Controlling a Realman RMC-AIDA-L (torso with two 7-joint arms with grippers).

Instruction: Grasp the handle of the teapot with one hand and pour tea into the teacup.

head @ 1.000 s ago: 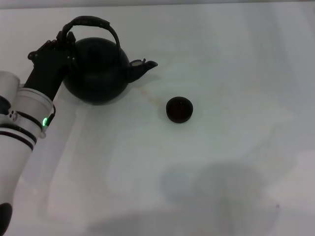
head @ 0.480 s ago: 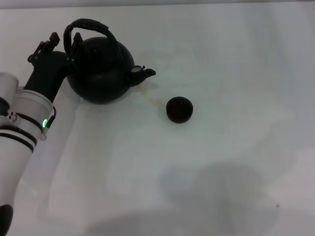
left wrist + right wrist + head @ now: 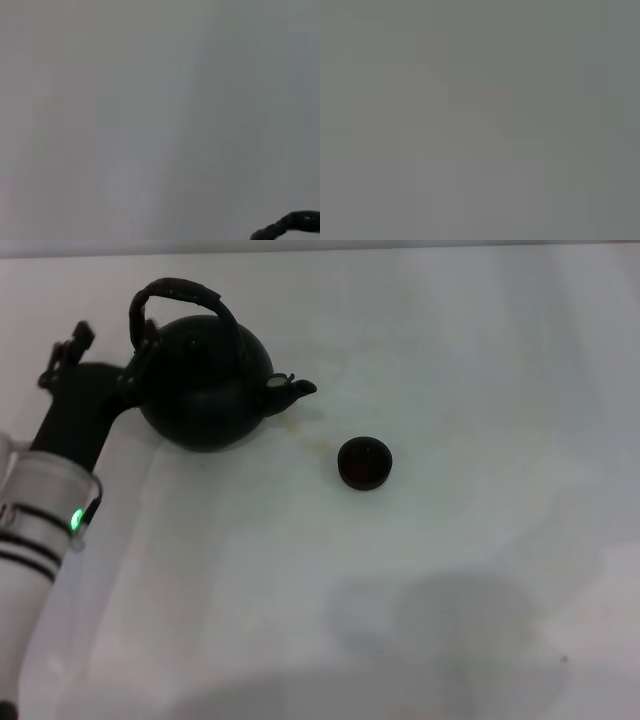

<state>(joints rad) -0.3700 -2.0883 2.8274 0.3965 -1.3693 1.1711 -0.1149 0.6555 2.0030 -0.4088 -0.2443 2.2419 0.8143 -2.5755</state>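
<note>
The black teapot [image 3: 205,385] stands upright on the white table, its spout [image 3: 297,389] pointing right toward the teacup [image 3: 364,462]. The small dark teacup sits apart from the pot, to the right of the spout and nearer to me. The arched handle [image 3: 185,290] stands free over the lid. My left gripper [image 3: 100,358] is open and empty, just left of the pot's body and below the handle. One finger [image 3: 70,342] sticks out on the far-left side. A piece of the handle [image 3: 292,225] shows in the left wrist view. The right gripper is out of view.
A faint brownish stain [image 3: 308,438] lies on the table [image 3: 450,570] between spout and cup. My left forearm [image 3: 45,510] comes in from the lower left. The right wrist view shows only plain grey.
A second ago the left gripper held the handle with the pot tilted. It then let go with the pot upright, and has now drawn back to the left, off the handle.
</note>
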